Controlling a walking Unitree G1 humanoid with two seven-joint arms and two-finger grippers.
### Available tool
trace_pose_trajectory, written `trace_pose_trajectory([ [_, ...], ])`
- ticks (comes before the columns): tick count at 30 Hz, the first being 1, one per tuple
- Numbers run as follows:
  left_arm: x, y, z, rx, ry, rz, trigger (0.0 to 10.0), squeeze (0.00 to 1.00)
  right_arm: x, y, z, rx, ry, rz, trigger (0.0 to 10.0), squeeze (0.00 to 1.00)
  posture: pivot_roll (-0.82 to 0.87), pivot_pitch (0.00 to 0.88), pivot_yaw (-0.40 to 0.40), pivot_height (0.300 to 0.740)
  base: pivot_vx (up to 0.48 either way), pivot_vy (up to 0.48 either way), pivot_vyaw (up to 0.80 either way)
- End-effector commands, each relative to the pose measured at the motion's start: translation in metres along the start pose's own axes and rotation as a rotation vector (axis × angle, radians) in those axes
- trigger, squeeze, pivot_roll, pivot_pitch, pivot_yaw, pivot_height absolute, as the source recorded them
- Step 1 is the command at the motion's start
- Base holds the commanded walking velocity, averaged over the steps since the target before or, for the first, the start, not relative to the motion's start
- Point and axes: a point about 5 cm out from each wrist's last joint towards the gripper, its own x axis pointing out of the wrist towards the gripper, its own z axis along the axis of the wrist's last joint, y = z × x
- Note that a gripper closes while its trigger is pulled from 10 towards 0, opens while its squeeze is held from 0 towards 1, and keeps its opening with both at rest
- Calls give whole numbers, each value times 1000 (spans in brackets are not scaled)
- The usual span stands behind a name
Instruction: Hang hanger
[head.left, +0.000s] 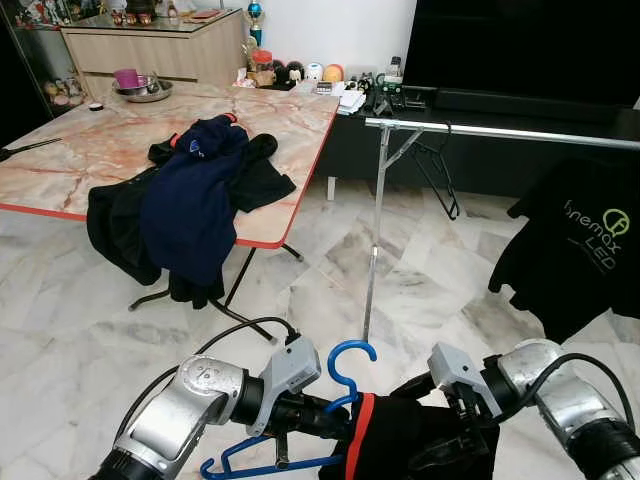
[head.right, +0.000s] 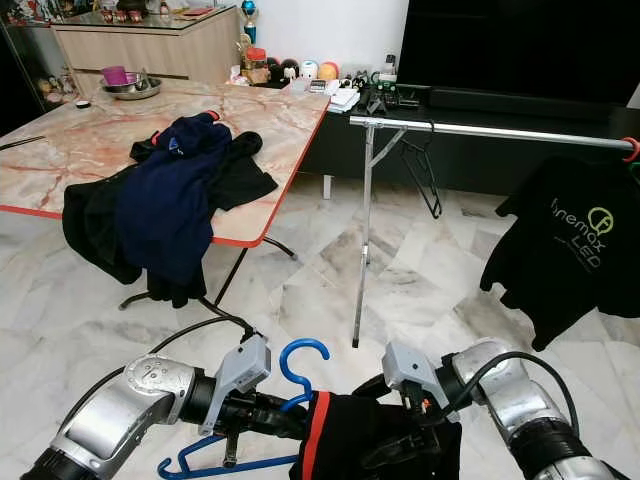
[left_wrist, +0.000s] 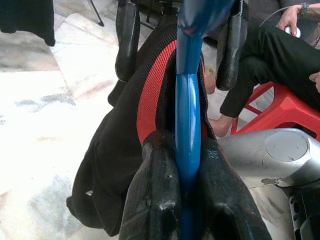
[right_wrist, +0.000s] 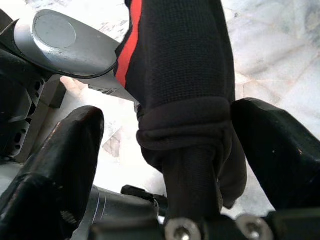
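A blue plastic hanger (head.left: 350, 352) is low in front of me, hook up, with my left gripper (head.left: 335, 410) shut on its neck (left_wrist: 188, 115). A black garment with a red collar band (head.left: 400, 440) is bunched over the hanger right beside that grip. My right gripper (head.left: 455, 440) is pushed into this garment from the right. Its fingers (right_wrist: 65, 150) stand wide apart, open, with a rolled fold of the cloth (right_wrist: 185, 125) between them. Ahead on the right runs the silver clothes rail (head.left: 500, 131).
On the rail hang a black wire hanger (head.left: 440, 175) and a black T-shirt (head.left: 580, 250). The rail's upright pole (head.left: 374, 240) stands straight ahead. A marble table (head.left: 100, 150) with a pile of dark clothes (head.left: 195, 200) is on the left. A person (left_wrist: 270, 55) sits on a red stool (left_wrist: 280, 110).
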Motion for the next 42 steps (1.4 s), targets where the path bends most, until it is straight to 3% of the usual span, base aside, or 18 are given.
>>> trace_pose_trajectory([
  [1, 0, 0, 10, 45, -9, -18, 10000, 0, 1, -3, 1, -16, 17, -12, 8549, 0, 88, 36, -38, 740, 0, 0, 0],
  [3, 0, 0, 10, 45, -8, -17, 10000, 0, 3, -4, 0, -14, 16, -25, 1804, 0, 88, 36, -38, 740, 0, 0, 0],
  [4, 0, 0, 10, 46, -7, -17, 10000, 0, 3, -5, 0, -13, 16, -26, 1804, 0, 88, 36, -38, 740, 0, 0, 0],
  [5, 0, 0, 10, 45, -7, -16, 10000, 0, 3, -5, 0, -12, 14, -26, 0, 0, 90, 35, -37, 740, 0, 0, 0],
  [42, -4, 8, 12, 96, 22, 21, 10000, 0, 17, -5, -7, 10, 1, -19, 0, 0, 105, 0, -22, 740, 0, 0, 0],
])
